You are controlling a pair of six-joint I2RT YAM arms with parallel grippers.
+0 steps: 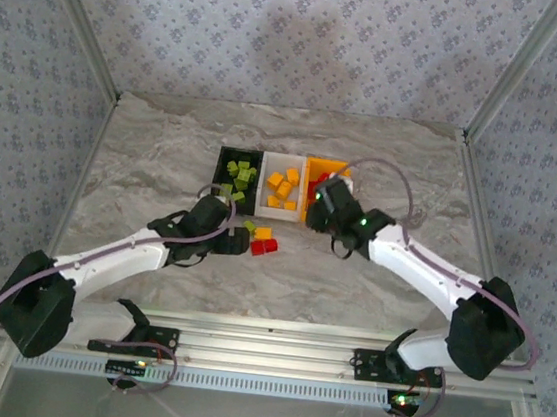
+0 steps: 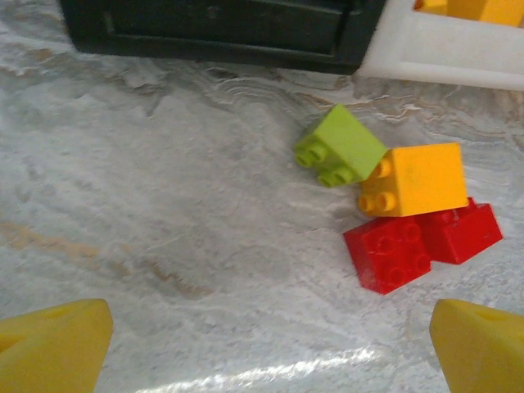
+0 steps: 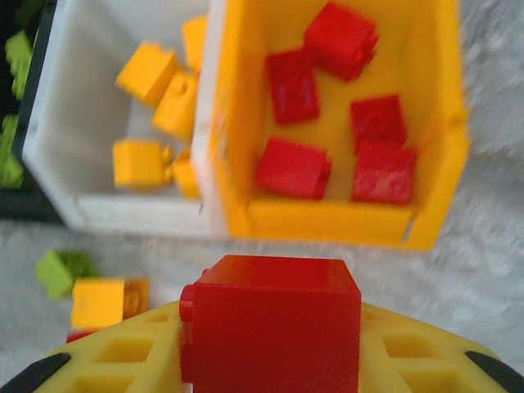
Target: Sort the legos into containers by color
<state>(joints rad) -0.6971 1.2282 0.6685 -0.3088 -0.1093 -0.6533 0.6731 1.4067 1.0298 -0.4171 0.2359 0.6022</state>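
My right gripper (image 3: 270, 352) is shut on a red lego (image 3: 270, 315) and hovers just in front of the orange container (image 3: 327, 223), which holds several red legos (image 3: 293, 168). The white container (image 3: 139, 214) holds orange-yellow legos (image 3: 147, 72), and the black container (image 1: 240, 152) holds lime green ones (image 1: 241, 175). My left gripper (image 2: 270, 356) is open above the table, near a loose cluster: one green lego (image 2: 340, 146), one orange-yellow lego (image 2: 413, 178) and two red legos (image 2: 389, 254). In the top view, the left gripper (image 1: 234, 232) is left of that cluster (image 1: 263, 240), and the right gripper (image 1: 320, 206) is at the orange container's near edge.
The three containers stand joined in a row at mid-table, black on the left, orange (image 1: 326, 162) on the right. Marble tabletop (image 2: 164, 205) stretches bare to the left of the loose legos. Papered walls close the table at the back and both sides.
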